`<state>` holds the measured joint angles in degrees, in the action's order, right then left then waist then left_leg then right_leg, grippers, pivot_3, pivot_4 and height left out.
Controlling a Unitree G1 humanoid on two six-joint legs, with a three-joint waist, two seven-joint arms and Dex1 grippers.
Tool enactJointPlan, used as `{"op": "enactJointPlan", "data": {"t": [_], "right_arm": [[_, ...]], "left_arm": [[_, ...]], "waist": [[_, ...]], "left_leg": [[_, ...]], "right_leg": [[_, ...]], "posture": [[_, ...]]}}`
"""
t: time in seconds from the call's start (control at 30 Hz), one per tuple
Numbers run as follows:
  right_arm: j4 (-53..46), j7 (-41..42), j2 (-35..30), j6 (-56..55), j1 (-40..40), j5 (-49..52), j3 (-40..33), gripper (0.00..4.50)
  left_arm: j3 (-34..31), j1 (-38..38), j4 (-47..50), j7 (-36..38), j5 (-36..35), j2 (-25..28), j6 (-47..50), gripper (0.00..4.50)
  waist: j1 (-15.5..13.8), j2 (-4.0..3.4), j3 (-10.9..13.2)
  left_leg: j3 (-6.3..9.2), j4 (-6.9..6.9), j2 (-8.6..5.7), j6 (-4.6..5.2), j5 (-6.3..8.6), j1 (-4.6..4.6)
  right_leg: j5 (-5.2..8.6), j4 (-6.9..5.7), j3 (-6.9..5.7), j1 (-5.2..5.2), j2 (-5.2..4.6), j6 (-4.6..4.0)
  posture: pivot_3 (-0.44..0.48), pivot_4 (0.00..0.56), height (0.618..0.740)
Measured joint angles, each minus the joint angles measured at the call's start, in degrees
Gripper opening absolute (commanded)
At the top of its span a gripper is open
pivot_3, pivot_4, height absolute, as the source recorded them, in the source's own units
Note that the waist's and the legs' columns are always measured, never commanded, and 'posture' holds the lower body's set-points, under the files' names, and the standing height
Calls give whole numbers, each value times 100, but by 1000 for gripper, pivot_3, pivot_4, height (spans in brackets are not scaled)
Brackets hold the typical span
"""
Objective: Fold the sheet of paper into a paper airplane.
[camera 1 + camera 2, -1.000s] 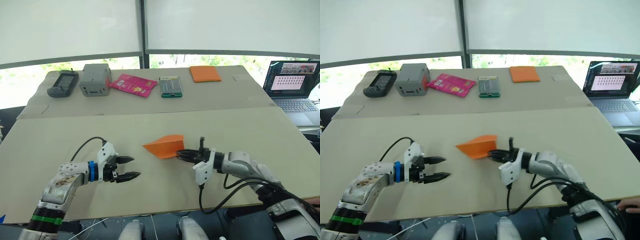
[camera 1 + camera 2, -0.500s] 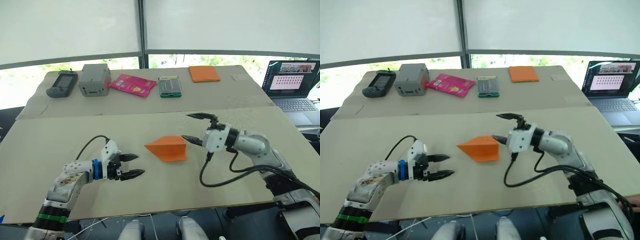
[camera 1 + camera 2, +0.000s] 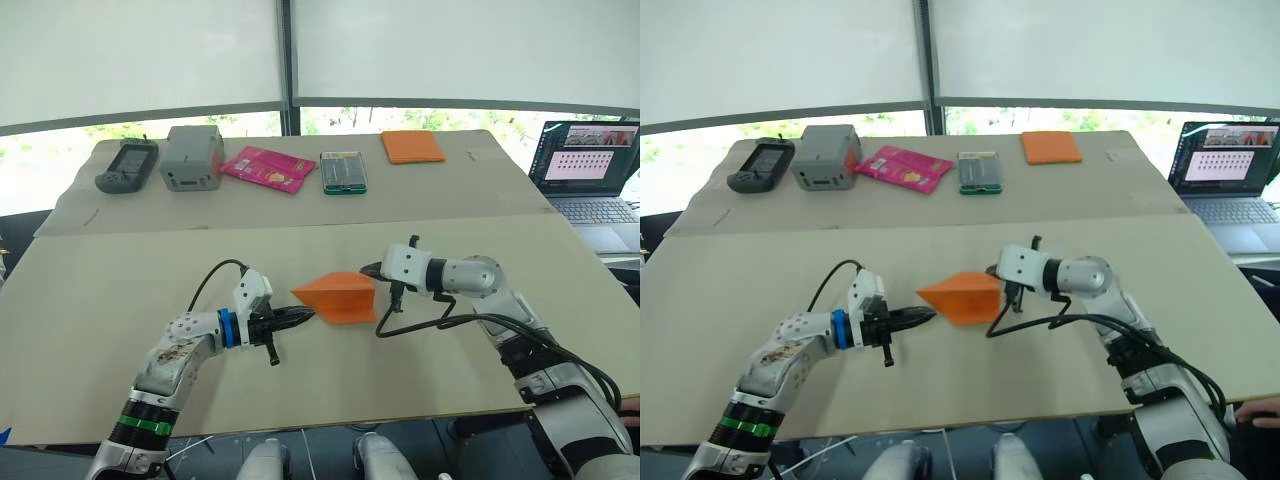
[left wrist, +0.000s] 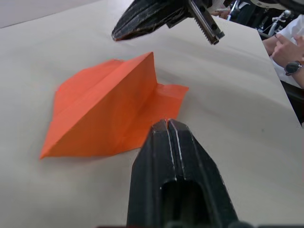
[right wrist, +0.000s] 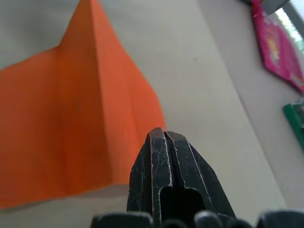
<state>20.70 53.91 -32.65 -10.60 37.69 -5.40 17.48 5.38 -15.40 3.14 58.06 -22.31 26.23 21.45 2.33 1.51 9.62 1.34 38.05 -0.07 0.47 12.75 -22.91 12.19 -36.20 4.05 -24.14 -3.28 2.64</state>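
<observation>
Left wrist view shows a person's hands (image 4: 287,47), one also visible at the right edge of the right head view. One paper airplane (image 3: 337,297); left gripper (image 3: 305,315) and right gripper (image 3: 366,270) both pressed together, empty.

Paper airplane (image 3: 337,296) between both hands

We were working in what looked like an office or lab: a long beige table (image 3: 120,290) stood under tall windows with white roller blinds (image 3: 140,50), an open laptop (image 3: 585,175) ran beside it, and a grey device (image 3: 192,158) sat on the far bench.
</observation>
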Motion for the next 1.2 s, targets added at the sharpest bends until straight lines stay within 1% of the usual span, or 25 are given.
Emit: {"op": "enactJointPlan", "data": {"t": [0.1,0.27,0.43,0.53,0.7,0.83,0.97,1.03,1.2], "right_arm": [[-144,220,-1,60,-237,2,30,0],[-680,469,-26,62,-632,113,60,0],[-1209,474,-55,72,-1108,189,20,0],[-1402,451,-55,89,-1242,170,22,0],[-1637,207,92,117,-1528,93,29,0],[-1880,92,149,157,-1545,40,31,0],[-1900,39,281,271,-1533,-25,119,0],[-1901,10,416,413,-1400,-24,171,0],[-1914,-1,527,574,-1292,-15,227,0]], "left_arm": [[-1,2,0,7,-3,61,0,23],[-2,39,0,77,-8,224,2,23],[-1,71,-11,145,-16,332,3,23],[-1,71,-15,176,-36,355,10,23],[10,70,-11,412,-179,514,133,23],[87,77,-11,434,-168,531,165,23],[315,77,-194,301,222,585,150,23],[421,60,-305,118,403,513,156,23],[555,23,-241,-147,499,234,208,23]], "waist": [[4,0,0],[14,0,0],[3,0,0],[1,0,0],[15,0,0],[6,0,0],[3,0,0],[11,0,0],[-69,0,-1]], "left_leg": [[-1,0,0,0,0,0],[2,0,1,0,0,1],[0,0,0,0,0,0],[-2,1,0,0,-1,1],[-6,1,2,-1,-1,3],[-5,1,1,-1,-1,4],[-7,1,-1,-1,-1,5],[-6,1,1,-1,-1,4],[-2,1,-1,-1,-1,6]], "right_leg": [[0,0,-2,0,3,0],[0,0,-1,0,2,0],[0,0,-2,1,2,1],[1,0,-2,0,2,1],[1,-1,-2,-2,11,0],[1,-1,-2,1,10,0],[1,-1,-2,1,10,0],[1,-2,-1,-1,11,0],[2,-1,-5,8,7,0]], "posture": [[0,150,740],[0,150,740],[0,150,740],[0,150,740],[0,150,740],[0,150,740],[0,150,740],[0,150,740],[0,150,740]]}}
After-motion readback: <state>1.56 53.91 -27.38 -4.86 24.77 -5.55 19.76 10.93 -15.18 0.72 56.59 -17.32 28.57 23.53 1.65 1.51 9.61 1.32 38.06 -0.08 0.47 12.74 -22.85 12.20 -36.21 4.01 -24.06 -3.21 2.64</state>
